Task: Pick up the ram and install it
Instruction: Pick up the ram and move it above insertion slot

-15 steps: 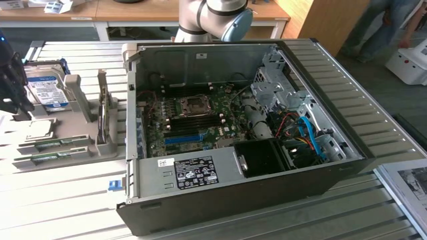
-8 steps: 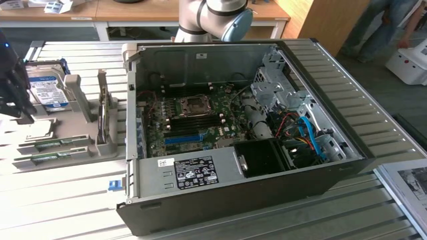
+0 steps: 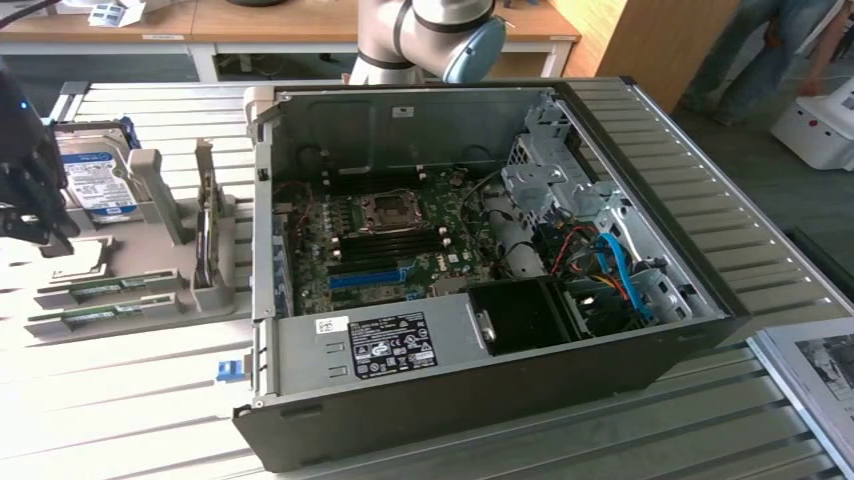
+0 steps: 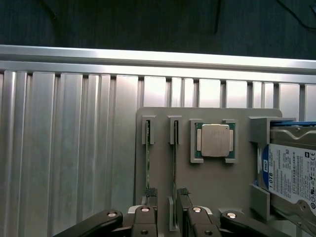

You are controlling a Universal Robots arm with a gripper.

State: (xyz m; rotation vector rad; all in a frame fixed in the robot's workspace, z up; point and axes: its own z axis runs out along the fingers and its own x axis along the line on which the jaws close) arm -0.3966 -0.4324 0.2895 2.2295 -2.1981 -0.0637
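Two ram sticks [image 4: 174, 163] [image 4: 147, 163] lie edge-up in slots of a grey fixture plate [image 4: 212, 182]. In the exterior view they are the green strips [image 3: 104, 289] [image 3: 83, 317] at the far left. My gripper [image 4: 168, 193] hangs over that plate, open, with nothing held. Its black fingertips [image 4: 183, 192] stand either side of one stick's end, and the other fingertip is over the neighbouring stick. In the exterior view the gripper [image 3: 44, 232] is a dark shape at the left edge, above the fixture.
On the same plate sit a processor chip [image 4: 215, 140] and a silver hard drive [image 4: 292, 173] [image 3: 99, 182], with a green expansion card [image 3: 203, 228] standing on edge. The open computer case [image 3: 481, 400] fills the middle, its motherboard [image 3: 387, 245] exposed. A person stands at the back right.
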